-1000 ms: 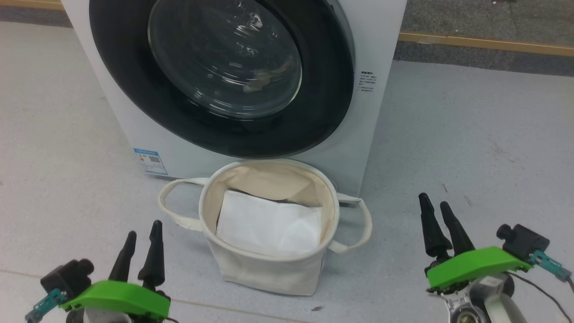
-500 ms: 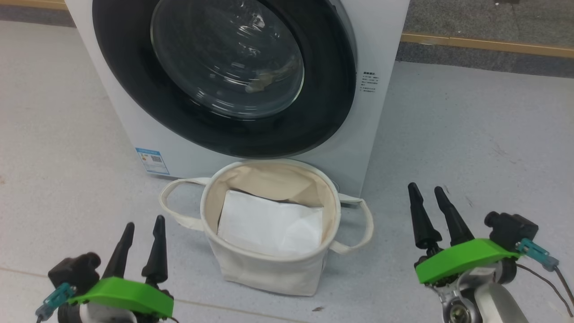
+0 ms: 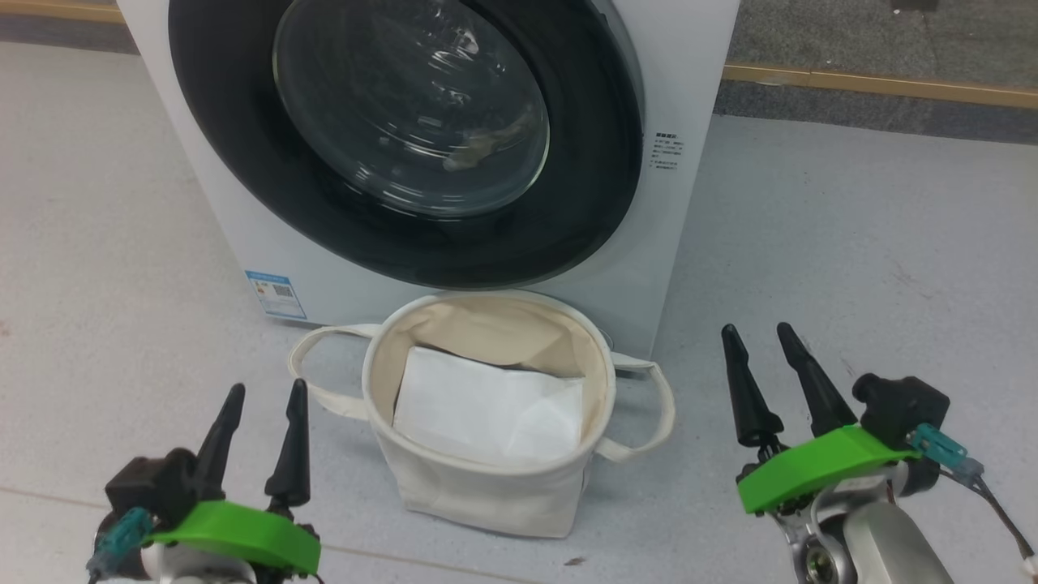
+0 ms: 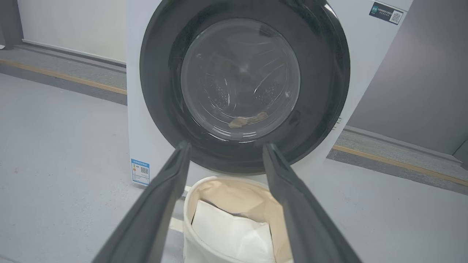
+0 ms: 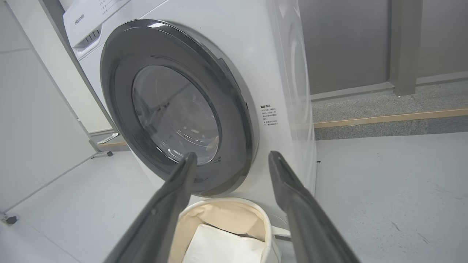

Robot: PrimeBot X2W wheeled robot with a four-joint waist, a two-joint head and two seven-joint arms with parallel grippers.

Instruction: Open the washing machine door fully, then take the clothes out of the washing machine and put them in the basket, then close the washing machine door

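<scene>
**Left gripper** (image 3: 268, 385): low at the left of the head view, over the grey floor (image 3: 122, 243), fingers pointing up towards the machine. The two dark fingers stand spread apart with nothing between them. It touches nothing and sits well to the left of the basket.

**Blue sticker** (image 3: 276, 294): on the lower left corner of the washing machine (image 3: 689, 49) front, just left of the basket.

**Washing machine:** a white box standing on the floor, front facing the robot.

**Door** (image 3: 604, 186): shut. Its black rim lies flat against the front panel, as the right wrist view confirms. The glass centre is clear, with reflections.

**Clothes** (image 3: 486, 146): inside the drum, behind the glass. Only a small tan patch is visible, low and right of centre in the window. Print and other colours cannot be made out.

**Basket** (image 3: 486, 495): upright on the floor directly before the machine, under the lowest point of the door. Whether it touches the front panel cannot be told. A loop handle (image 3: 312, 365) hangs out at each side. A white folded sheet (image 3: 486, 405) lies inside against the beige lining.

**Printed notice** (image 3: 665, 152): small dark text on the front panel, right of the door.

**Right gripper** (image 3: 755, 328): low at the right, over the floor, right of the basket and apart from it. Its fingers are spread wide and empty, pointing up towards the machine's right corner.

**Wooden strip** (image 3: 876, 81): runs along the floor at the far right, behind the machine.
</scene>
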